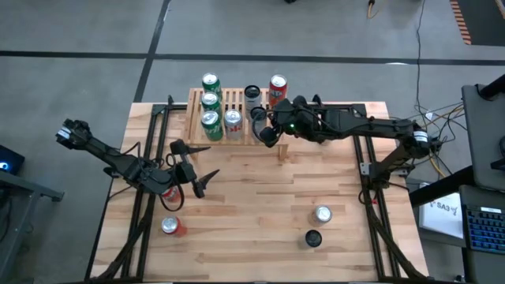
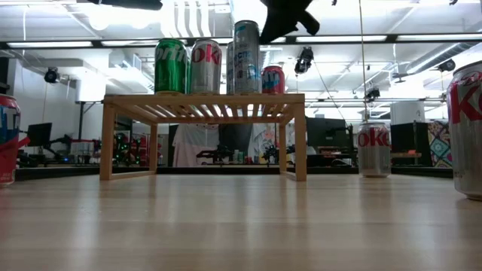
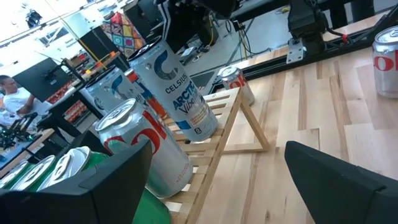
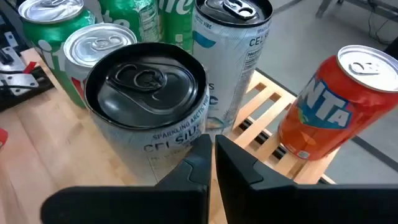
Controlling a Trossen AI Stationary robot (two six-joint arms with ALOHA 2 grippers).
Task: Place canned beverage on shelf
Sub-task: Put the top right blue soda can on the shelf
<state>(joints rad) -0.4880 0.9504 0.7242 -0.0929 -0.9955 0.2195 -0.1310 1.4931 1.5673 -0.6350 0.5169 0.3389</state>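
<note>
The light-wood slatted shelf point(image 1: 237, 102) stands at the table's far side, on short side legs point(image 2: 301, 139). On it stand three green cans point(image 1: 210, 101), a silver can point(image 1: 233, 122), a silver Celsius can point(image 4: 239, 56), a black-topped Celsius can point(image 4: 146, 93) and an orange Fanta can point(image 4: 329, 106). My right gripper point(image 4: 213, 165) is shut, just above and to the near right of the black-topped can point(image 1: 258, 114). My left gripper point(image 1: 205, 163) is open and empty over the table, in front of the shelf's left end. My right gripper's shut fingertips point(image 4: 199, 149) stand close against the upper side wall of the black-topped can point(image 4: 168, 146), coming from above at a slant. I cannot tell whether they touch it. The can stands upright on the shelf's slats.
A red can point(image 1: 170, 195) stands under my left arm and another point(image 1: 172, 227) near the front left. A silver can point(image 1: 322, 214) and a dark-topped can point(image 1: 313, 238) stand at the front right. Bare planks point(image 1: 260, 189) lie in the table's middle.
</note>
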